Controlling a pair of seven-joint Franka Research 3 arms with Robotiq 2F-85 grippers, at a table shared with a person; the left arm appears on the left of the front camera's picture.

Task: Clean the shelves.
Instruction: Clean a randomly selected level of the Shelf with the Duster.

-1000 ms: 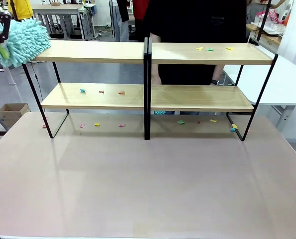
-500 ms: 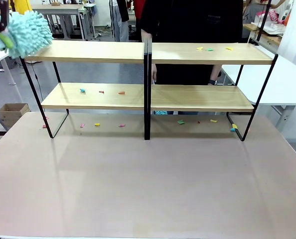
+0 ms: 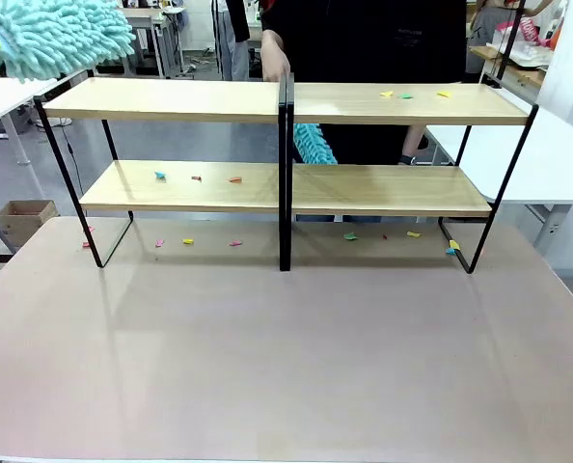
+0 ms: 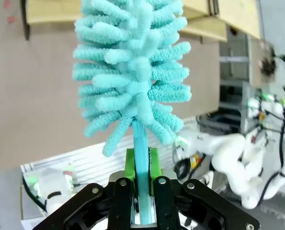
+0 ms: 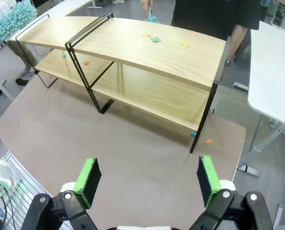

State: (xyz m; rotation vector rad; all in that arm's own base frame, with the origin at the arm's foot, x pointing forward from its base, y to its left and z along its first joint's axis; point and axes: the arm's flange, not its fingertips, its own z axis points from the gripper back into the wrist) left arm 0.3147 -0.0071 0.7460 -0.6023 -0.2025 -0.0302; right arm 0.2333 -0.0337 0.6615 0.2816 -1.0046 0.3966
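Teal fluffy microfibre duster [image 4: 133,72]: I see my left gripper [image 4: 141,165] clamped tight on its thin handle, head raised by the top left corner of the light-wood, black-framed shelves [image 3: 171,100], which stand at the far side of the grey table [image 3: 286,367]. Over the table my right gripper [image 5: 149,175] gapes wide, empty.

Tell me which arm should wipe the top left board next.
Left. The left gripper clamps the teal duster beside that end of the shelves; the right gripper is open, empty.
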